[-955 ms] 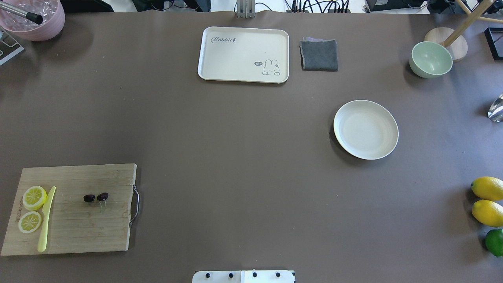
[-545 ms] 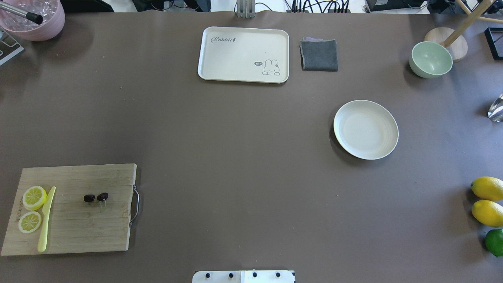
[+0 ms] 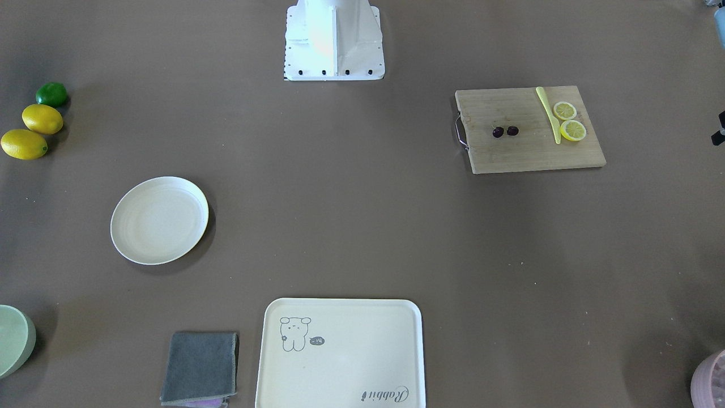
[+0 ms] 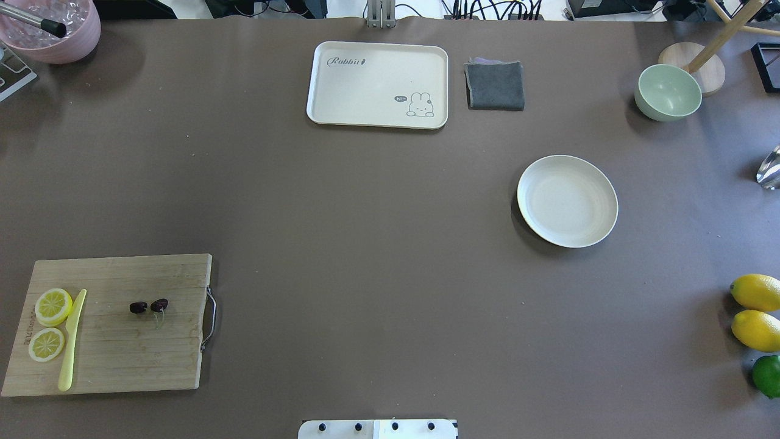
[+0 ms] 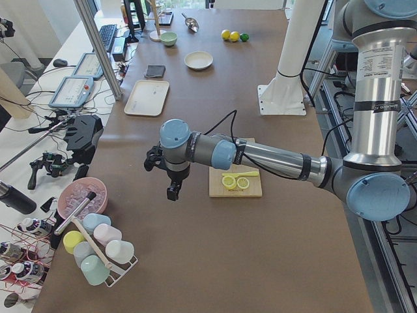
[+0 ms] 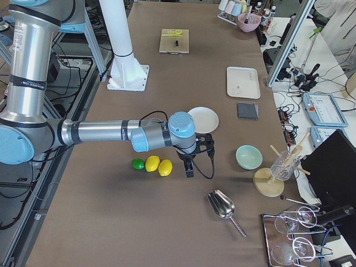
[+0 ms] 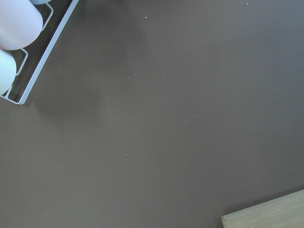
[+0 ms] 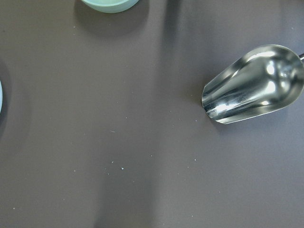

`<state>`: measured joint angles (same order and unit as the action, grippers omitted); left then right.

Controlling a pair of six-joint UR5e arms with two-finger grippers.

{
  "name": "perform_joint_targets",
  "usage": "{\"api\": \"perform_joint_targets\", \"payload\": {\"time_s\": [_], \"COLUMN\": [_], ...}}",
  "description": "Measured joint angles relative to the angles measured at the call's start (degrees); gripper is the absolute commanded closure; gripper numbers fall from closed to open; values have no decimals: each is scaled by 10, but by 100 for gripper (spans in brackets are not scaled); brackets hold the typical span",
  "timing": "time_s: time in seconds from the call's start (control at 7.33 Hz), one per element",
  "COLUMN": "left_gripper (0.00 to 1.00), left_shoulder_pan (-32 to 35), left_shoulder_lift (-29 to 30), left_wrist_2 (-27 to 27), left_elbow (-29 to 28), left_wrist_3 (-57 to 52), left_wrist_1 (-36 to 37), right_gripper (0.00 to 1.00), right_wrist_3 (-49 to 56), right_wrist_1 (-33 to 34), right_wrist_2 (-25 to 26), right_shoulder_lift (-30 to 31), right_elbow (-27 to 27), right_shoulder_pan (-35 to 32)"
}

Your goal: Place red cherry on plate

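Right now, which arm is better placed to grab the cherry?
Left. The cherry lies on the cutting board on the robot's left side, and the left gripper hangs close by that board. The right gripper hangs by the lemons at the table's other end.

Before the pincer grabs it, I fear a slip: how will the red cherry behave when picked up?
The red cherry looks tiny and glossy, so probably light and slippery. Its two round fruits would likely roll on the cutting board if nudged. Joined by a thin stem, one may dangle when lifted.
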<state>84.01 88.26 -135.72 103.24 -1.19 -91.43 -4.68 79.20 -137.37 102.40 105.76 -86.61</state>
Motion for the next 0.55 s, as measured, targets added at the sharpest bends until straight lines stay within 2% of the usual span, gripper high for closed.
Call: {"api": "perform_joint_targets", "payload": {"time_s": [0.55], "left_gripper": [2], "left_shoulder_pan": [2], "left_shoulder_lift": [-26], "left_wrist_2": [-22], "left_elbow": [30], "left_wrist_3": [0], "left_wrist_1": [1], "right_gripper": [0], "right_wrist_3": [-5], "right_wrist_1": [0], "right_wrist_2": [-22], "right_shoulder_lift": [20], "right_elbow": [25], "right_shoulder_pan": [1]}}
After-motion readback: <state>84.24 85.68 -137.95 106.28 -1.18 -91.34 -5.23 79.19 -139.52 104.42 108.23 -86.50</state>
